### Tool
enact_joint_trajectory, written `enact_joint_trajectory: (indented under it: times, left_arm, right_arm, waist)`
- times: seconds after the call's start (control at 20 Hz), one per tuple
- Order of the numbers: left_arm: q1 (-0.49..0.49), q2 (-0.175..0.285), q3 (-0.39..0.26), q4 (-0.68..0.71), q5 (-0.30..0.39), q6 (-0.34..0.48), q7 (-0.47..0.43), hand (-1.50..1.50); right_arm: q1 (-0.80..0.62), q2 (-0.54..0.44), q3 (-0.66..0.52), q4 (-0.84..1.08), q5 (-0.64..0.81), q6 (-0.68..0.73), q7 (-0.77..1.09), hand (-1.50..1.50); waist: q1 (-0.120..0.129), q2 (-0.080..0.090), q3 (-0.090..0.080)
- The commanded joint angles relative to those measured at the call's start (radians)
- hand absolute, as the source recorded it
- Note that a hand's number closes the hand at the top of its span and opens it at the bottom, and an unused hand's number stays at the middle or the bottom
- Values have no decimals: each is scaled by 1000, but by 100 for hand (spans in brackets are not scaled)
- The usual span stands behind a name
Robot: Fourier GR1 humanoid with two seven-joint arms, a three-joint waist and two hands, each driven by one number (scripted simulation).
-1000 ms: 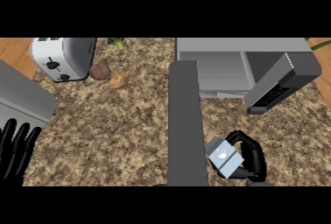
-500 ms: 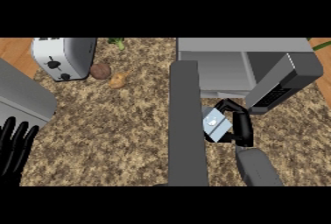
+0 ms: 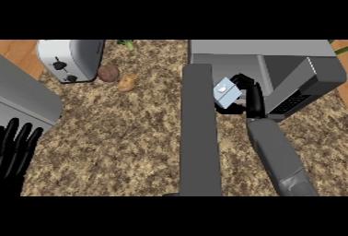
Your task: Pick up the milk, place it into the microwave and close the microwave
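Head view: milk carton (image 3: 225, 91) right of centre in the upper half, tilted, clasped in the curled fingers of the right hand (image 3: 250, 96), just before the open mouth of the microwave (image 3: 285, 57). Close on its left, the swung-out microwave door (image 3: 198, 133). At lower left edge, left hand (image 3: 18, 146), fingers straight. At upper left, toaster (image 3: 68, 57) and two small brown vegetables (image 3: 108, 73).

On the desk (image 3: 115, 138), the toaster (image 3: 68, 62) stands back left, with a round vegetable (image 3: 107, 73) and a potato (image 3: 126, 83) just right of it. The microwave (image 3: 292, 60) sits back right, its open door (image 3: 199, 129) reaching forward. The milk (image 3: 226, 92) is at its mouth, right of the door.
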Motion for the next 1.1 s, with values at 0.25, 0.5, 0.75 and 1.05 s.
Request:
enact_joint_trajectory:
  times: [0.25,0.5,0.75,1.05]
  left_arm:
    - [-56,9,-12,13,15,-7,33,-150]
    - [-42,30,16,29,16,-32,1,-150]
    - [-60,20,-12,47,-38,-16,1,-150]
    - [-33,7,-50,40,-80,-22,-11,-150]
  right_arm:
    - [-228,-123,-111,281,13,-145,4,150]
    - [-264,-158,-103,329,65,-326,-26,150]
    - [-320,-155,-18,439,164,-330,12,-150]
    - [-353,-122,7,485,191,-274,31,-150]
  waist:
    - [37,18,2]
    - [62,24,2]
    - [75,31,2]
    - [77,29,3]
